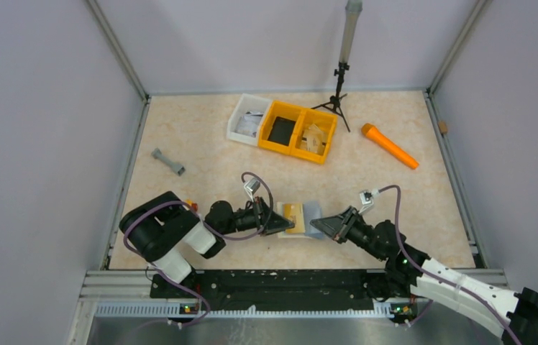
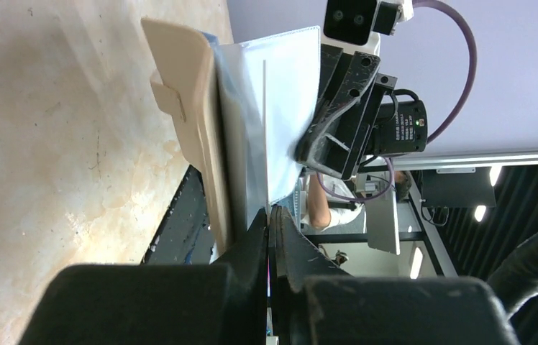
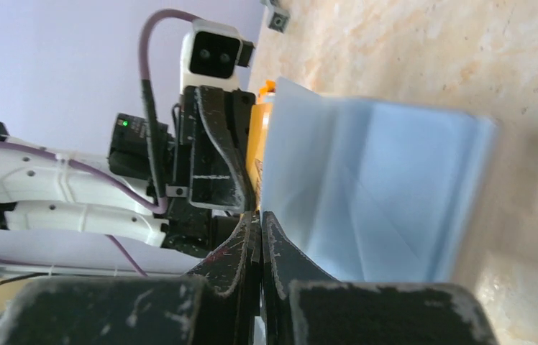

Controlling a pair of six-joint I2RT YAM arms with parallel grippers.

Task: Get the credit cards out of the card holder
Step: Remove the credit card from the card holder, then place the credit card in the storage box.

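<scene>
From overhead I could make out little of the card holder: it lay low over the table near the front edge, between the two claws, which covered its left and right ends, and showed only a tan patch beside a blue-grey flap. Whether it rested on the surface or hung just above it I could not tell. My left wrist camera showed it edge-on, a beige face with a small tab on one side and a pale, shiny sheet on the other; the layers between were too thin to separate, and only the edge of one card could be picked out there. On the right wrist camera the blue-grey flap was blurred and filled the middle of the view, with a yellow-orange sliver behind it that could have been a card or the holder's other face. The left gripper had its fingers pressed together on a card in the holder. The right gripper was likewise pinched on the edge of the blue-grey flap. The left arm sat folded by its base, forearm reaching right. The right arm stretched low from the near right corner, slanting left. Both wrists were rolled sideways and the claws faced each other.
</scene>
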